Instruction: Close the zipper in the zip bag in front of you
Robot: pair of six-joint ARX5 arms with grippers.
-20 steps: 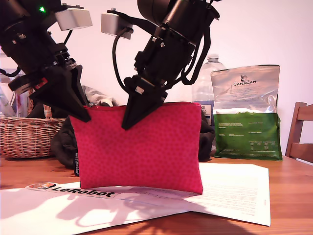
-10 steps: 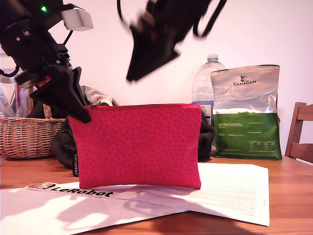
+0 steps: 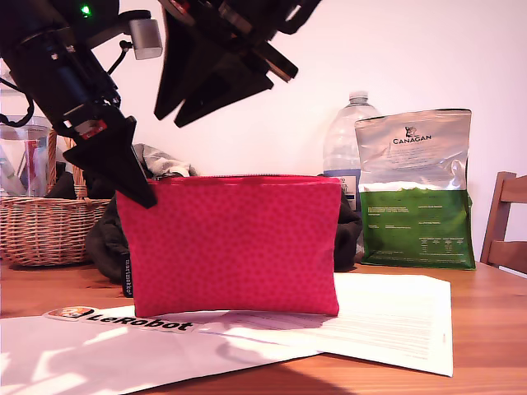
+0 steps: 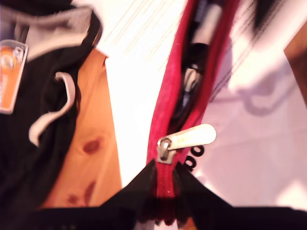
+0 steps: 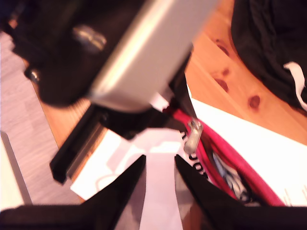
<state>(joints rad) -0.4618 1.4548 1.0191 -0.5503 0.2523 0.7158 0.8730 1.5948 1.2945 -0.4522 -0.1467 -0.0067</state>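
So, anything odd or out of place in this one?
Yes: the zip bag stands upright, my first gripper pinching one end, yet the zipper gapes open, its pull tab near those jaws.

The zip bag [image 3: 235,247] stands upright on papers [image 3: 387,321] near the table's [image 3: 494,329] front edge. Behind it, at the exterior view's right, stand a bottle [image 3: 346,140] and a Canagan bag [image 3: 416,197]; a basket [image 3: 41,226] is at the left.

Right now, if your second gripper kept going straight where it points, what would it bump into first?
Probably the white paper lying under the zip bag: that fills the gap ahead of my second gripper. The silver pull tab sits just beside that line. Depth is hard to judge here.
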